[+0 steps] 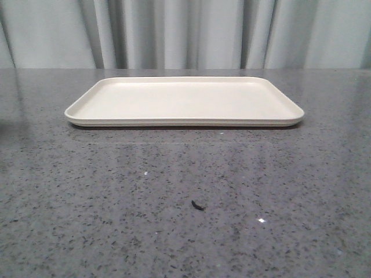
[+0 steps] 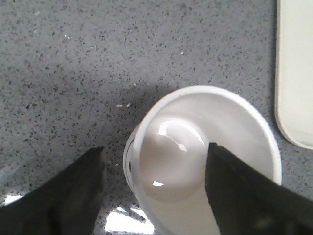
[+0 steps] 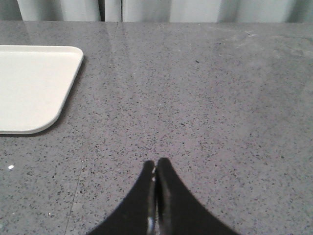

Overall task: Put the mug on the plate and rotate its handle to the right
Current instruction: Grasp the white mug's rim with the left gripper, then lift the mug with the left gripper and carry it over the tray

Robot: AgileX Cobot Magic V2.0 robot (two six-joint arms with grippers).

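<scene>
The white mug [image 2: 195, 147] stands upright on the grey speckled counter, and I look down into its glossy inside. My left gripper [image 2: 154, 149] is open around its near wall. One dark finger [image 2: 73, 196] is outside with a gap to the wall; the other finger [image 2: 239, 191] is over the mug's opening. The handle is hidden. The cream plate [image 1: 185, 101] lies flat and bare at the table's far middle; its edge [image 2: 296, 73] shows beside the mug. My right gripper [image 3: 155, 164] is shut on nothing over bare counter, to the right of the plate's corner [image 3: 29, 88].
A small dark speck [image 1: 197, 205] lies on the counter in front of the plate. A grey curtain [image 1: 185, 32] hangs behind the table's far edge. Neither arm shows in the front view.
</scene>
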